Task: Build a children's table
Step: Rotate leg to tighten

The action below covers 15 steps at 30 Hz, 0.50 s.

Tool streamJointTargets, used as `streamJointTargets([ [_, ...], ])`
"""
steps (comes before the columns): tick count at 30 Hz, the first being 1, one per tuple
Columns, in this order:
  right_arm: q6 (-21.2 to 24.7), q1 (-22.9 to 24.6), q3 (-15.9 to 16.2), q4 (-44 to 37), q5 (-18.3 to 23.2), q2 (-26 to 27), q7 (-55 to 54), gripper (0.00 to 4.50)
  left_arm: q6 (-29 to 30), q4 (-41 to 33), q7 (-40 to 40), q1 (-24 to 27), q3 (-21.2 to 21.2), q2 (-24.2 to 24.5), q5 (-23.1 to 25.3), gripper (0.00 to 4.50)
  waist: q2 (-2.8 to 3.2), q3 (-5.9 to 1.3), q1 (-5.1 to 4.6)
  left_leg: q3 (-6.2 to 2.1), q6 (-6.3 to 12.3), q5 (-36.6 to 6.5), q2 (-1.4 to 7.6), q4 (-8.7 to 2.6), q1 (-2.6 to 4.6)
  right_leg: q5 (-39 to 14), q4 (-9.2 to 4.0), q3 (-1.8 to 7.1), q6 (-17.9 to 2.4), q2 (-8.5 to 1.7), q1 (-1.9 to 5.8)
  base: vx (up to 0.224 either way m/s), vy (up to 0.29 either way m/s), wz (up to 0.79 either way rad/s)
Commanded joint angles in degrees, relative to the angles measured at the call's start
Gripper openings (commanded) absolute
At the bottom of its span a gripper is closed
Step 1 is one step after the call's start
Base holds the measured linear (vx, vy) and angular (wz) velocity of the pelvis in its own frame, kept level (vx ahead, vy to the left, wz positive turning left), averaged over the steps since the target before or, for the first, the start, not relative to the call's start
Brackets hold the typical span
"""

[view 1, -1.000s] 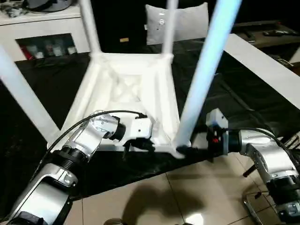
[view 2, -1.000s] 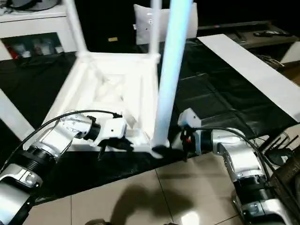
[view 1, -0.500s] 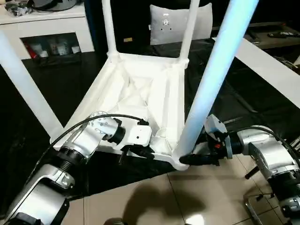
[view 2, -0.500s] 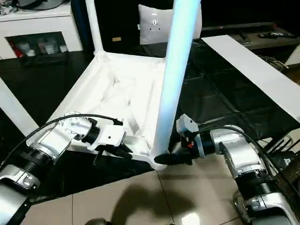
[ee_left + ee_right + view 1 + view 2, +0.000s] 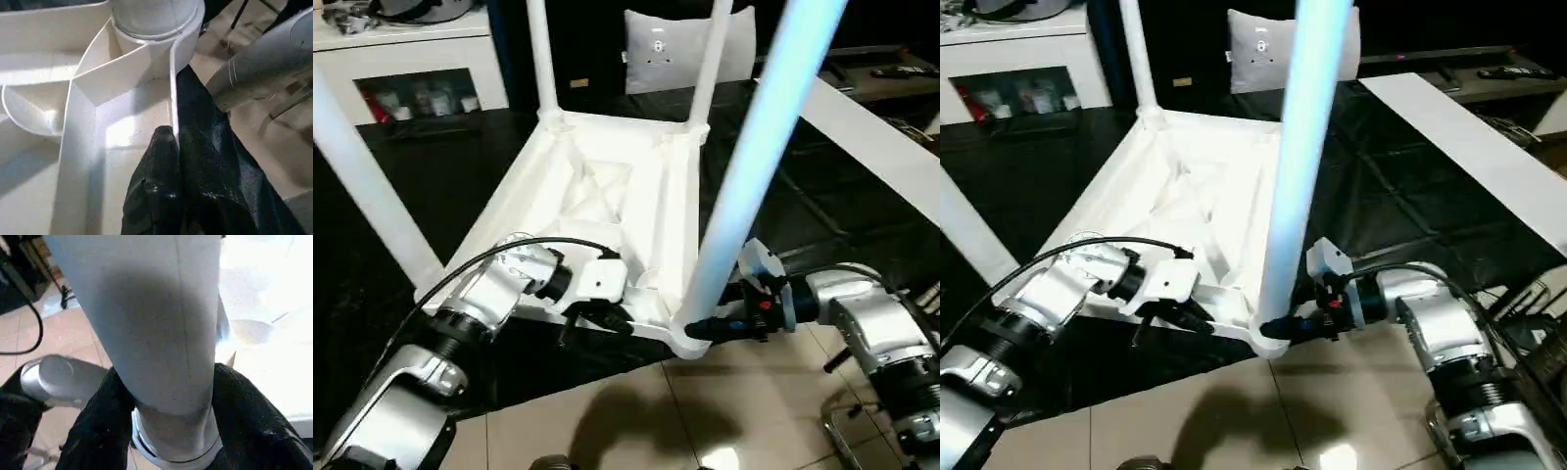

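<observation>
The children's table lies upside down on a black cloth, its white ribbed top facing up with four white legs standing in the corner sockets. The near right leg rises steeply in front of me. My right gripper is shut on this leg's base just above the socket, with a black finger on each side of the leg. My left gripper is shut on the thin rim of the top's near edge, close to the same corner socket.
The black cloth ends near the table's front edge, with tiled floor below. A white shelf unit stands at the back left and a grey cushion at the back. A long white board lies at the right.
My right gripper's fingers have narrowed onto the base of the near right leg. The left gripper keeps its hold on the rim. The camera has shifted a little.
</observation>
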Motion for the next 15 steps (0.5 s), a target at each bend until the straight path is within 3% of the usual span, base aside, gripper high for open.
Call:
streamJointTargets([
  [1,2.52,-0.36,-0.99,-1.53,1.53,2.7,-5.14,1.99,3.11,-1.25,0.8,1.19,-2.35,-2.08,0.54,0.0,-0.5,-3.93,-0.15,0.02,3.79,-8.94,1.66,-3.51,-0.26,-14.73,-3.96,3.07,-12.04,-3.41,3.12,0.0,0.0,0.0],
  [4,2.62,-0.99,-1.35,0.05,-1.82,6.61,-14.82,1.98,7.53,-2.8,4.17,1.88,-0.98,-4.1,-0.48,0.0,-0.43,-3.4,-1.12,-0.1,2.09,-12.82,1.33,-3.72,-0.08,-23.28,-4.87,2.92,-9.57,-3.45,2.79,0.0,0.0,0.0],
  [6,5.06,-2.44,-2.44,2.64,-4.21,11.01,-25.02,1.97,11.93,-4.92,7.99,2.52,-0.22,-6.04,-0.56,0.0,-0.56,-2.88,-2.4,-0.56,0.25,-15.96,0.75,-3.92,-0.28,-32.65,-5.87,2.18,-5.57,-3.45,2.81,-0.027,-0.003,-0.06],
  [7,6.3,-2.95,-2.82,3.34,-4.25,12.46,-27.37,1.97,13.85,-5.43,9.73,2.51,0.03,-6.97,-0.28,0.0,-0.47,-2.77,-3.26,-0.82,-0.37,-18.18,0.52,-3.74,0.1,-36.83,-6.62,1.64,-3.72,-3.43,2.49,-0.056,0.006,-0.14],
  [9,7.54,-4.29,-3.58,5.03,-4.5,16.2,-32.85,1.96,17.72,-6.2,14.55,2.11,1.06,-10.03,0.21,0.0,-0.29,-2.79,-4.43,-1.03,-0.26,-20.35,0.36,-3.57,0.16,-38.64,-7.4,1.04,-2.0,-3.34,2.53,-0.028,0.003,-0.07],
  [10,7.54,-4.29,-3.58,5.03,-4.5,16.2,-32.85,1.96,17.72,-6.2,14.55,2.11,1.06,-10.03,0.21,0.0,-0.11,-2.78,-4.73,-1.2,-0.2,-21.05,0.46,-3.6,0.25,-38.39,-7.51,0.75,-2.08,-3.4,2.46,0.0,0.0,0.0],
  [11,7.33,-6.38,-4.84,8.44,-5.89,19.41,-40.45,1.96,20.32,-6.04,18.93,1.38,2.2,-13.19,0.51,0.0,0.21,-2.85,-5.41,-1.53,-0.11,-22.82,0.56,-3.67,0.37,-37.71,-7.86,0.16,-1.94,-3.36,2.6,0.0,0.0,0.0],
  [12,7.22,-6.57,-4.97,8.8,-5.98,19.65,-41.06,1.96,20.41,-5.96,19.26,1.3,2.27,-13.42,0.57,0.0,0.26,-2.86,-6.34,-1.8,-0.11,-24.43,0.69,-3.77,0.5,-35.79,-7.93,-0.2,-2.68,-3.29,2.51,0.0,0.0,0.0],
  [13,5.89,-8.31,-6.14,12.02,-6.74,21.67,-46.17,1.96,21.18,-5.14,22.08,0.53,2.84,-15.59,1.01,0.0,0.14,-2.88,-6.59,-2.0,-0.16,-25.07,0.72,-3.76,0.43,-35.55,-7.98,-0.36,-2.82,-3.39,2.58,0.0,0.0,0.0],
  [15,4.78,-8.86,-6.46,13.1,-7.03,22.19,-47.55,1.96,21.19,-4.63,22.83,0.14,3.02,-16.31,1.08,0.0,0.37,-2.86,-7.53,-1.98,0.75,-27.17,0.35,-3.37,1.06,-35.51,-8.7,-0.92,-2.67,-3.37,2.3,0.0,0.0,0.0],
])
